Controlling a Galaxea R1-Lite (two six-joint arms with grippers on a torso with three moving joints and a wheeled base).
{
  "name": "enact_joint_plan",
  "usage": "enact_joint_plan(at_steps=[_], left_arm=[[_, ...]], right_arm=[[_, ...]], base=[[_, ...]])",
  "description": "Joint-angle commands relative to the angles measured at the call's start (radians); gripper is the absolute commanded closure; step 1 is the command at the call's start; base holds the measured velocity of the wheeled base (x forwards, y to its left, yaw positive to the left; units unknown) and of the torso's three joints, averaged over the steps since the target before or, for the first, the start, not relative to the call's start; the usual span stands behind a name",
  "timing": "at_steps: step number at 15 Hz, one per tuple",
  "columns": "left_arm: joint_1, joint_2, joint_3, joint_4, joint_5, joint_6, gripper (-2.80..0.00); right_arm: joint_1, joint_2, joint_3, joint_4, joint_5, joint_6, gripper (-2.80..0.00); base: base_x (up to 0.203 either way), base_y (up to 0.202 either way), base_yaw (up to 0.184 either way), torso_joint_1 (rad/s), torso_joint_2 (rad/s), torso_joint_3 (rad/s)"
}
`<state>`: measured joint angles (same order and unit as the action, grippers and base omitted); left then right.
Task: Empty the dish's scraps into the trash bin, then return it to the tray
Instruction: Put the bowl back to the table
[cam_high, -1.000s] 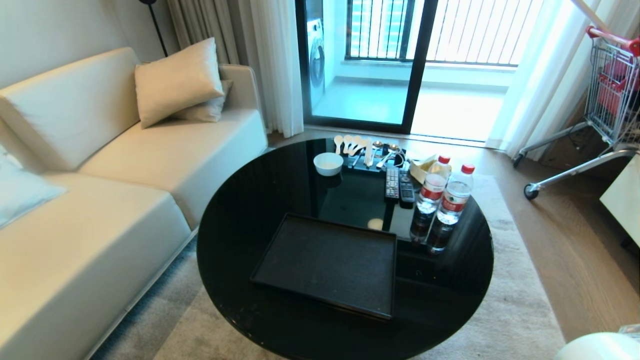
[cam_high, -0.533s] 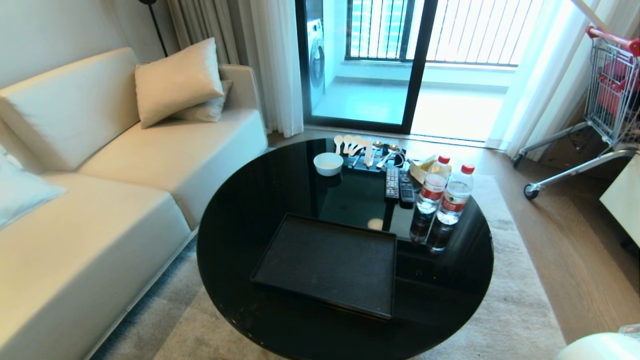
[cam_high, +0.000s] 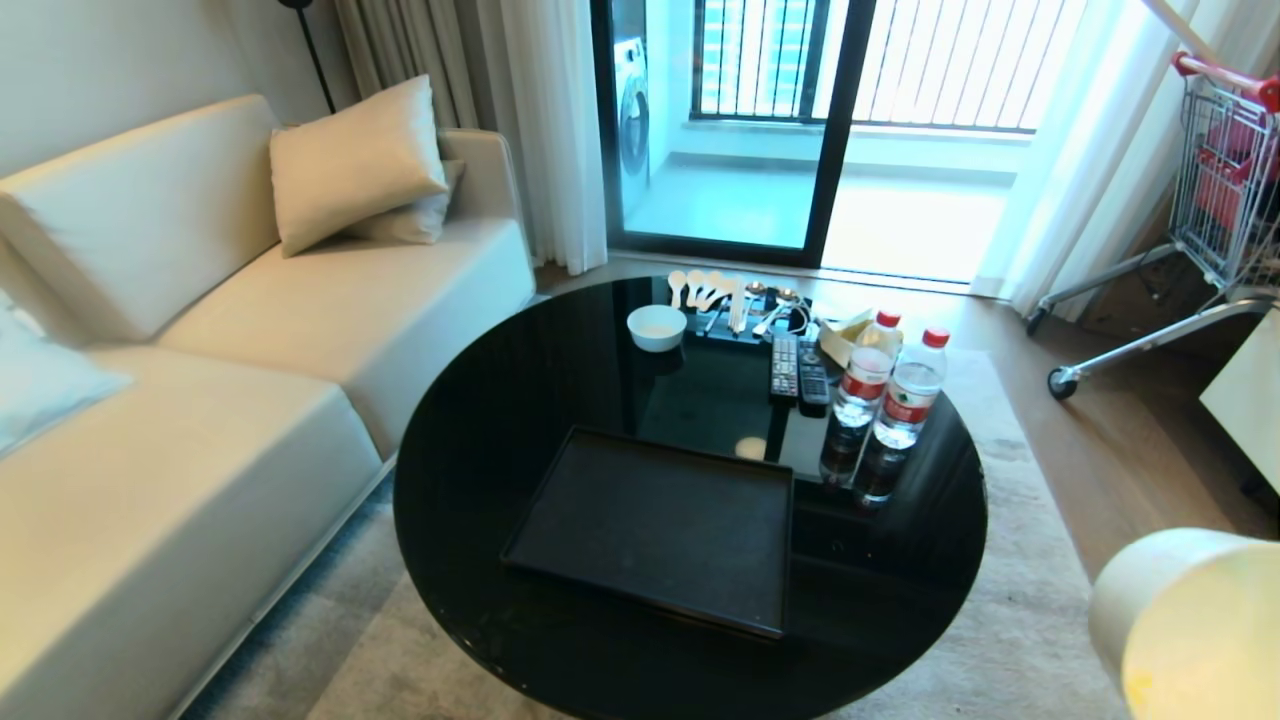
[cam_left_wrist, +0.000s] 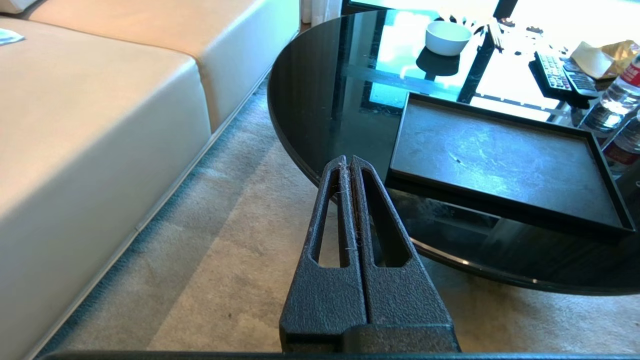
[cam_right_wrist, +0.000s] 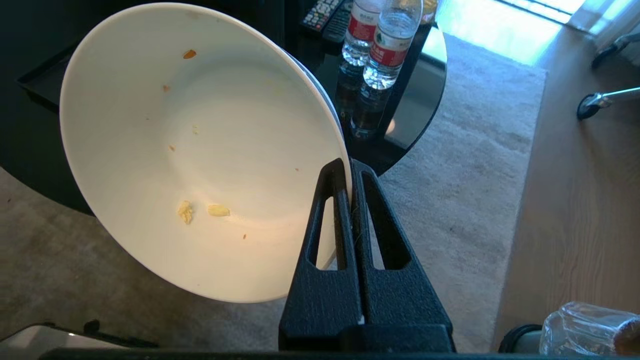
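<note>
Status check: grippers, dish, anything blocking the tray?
Right gripper shut on dish rim, few scraps left. Left gripper shut, idle. Tray bare.

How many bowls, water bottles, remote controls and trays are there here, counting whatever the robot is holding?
White bowls: 2, the dish in the right claw and the smaller bowl on the table
Water bottles: 2
Remote controls: 2
Black tray: 1
Total: 7

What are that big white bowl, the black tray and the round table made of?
The dish looks like glazed ceramic or porcelain: glossy white with a soft sheen. The tray seems matte black plastic or lacquered wood, barely reflecting. The table looks like polished black glass, mirroring the window.
</note>
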<state>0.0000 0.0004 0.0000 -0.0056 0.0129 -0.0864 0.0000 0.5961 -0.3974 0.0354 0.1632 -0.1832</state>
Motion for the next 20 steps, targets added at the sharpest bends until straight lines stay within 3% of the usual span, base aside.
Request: enact_joint_plan(at_steps=[1,7,9,12,15,20], left_arm=[[0.000,0.000,0.000,-0.001,0.001,-0.001,0.00],[0.000,0.000,0.000,-0.001,0.001,-0.001,0.00],[0.000,0.000,0.000,-0.001,0.001,-0.001,0.00],[0.000,0.000,0.000,-0.001,0.001,-0.001,0.00],[0.000,0.000,0.000,-0.001,0.001,-0.001,0.00],[0.000,0.000,0.000,-0.001,0.001,-0.001,0.00]], right_arm=[[0.021,0.319,-0.085,-0.022,0.001,-0.002,0.00],[0.164,0.891,-0.370,-0.074,-0.001,0.009,0.00],[0.237,1.041,-0.476,-0.072,-0.018,0.077,0.00],[0.376,1.240,-0.598,-0.070,-0.140,0.290,0.00],[0.496,1.384,-0.744,-0.020,-0.202,0.538,0.00],[0.548,1.581,-1.008,0.150,-0.243,0.772,0.00]], base=[[0.000,0.000,0.000,0.000,0.00,0.000],[0.000,0.000,0.000,0.000,0.00,0.000],[0.000,0.000,0.000,0.000,0.00,0.000],[0.000,0.000,0.000,0.000,0.00,0.000],[0.000,0.000,0.000,0.000,0.00,0.000],[0.000,0.000,0.000,0.000,0.00,0.000]])
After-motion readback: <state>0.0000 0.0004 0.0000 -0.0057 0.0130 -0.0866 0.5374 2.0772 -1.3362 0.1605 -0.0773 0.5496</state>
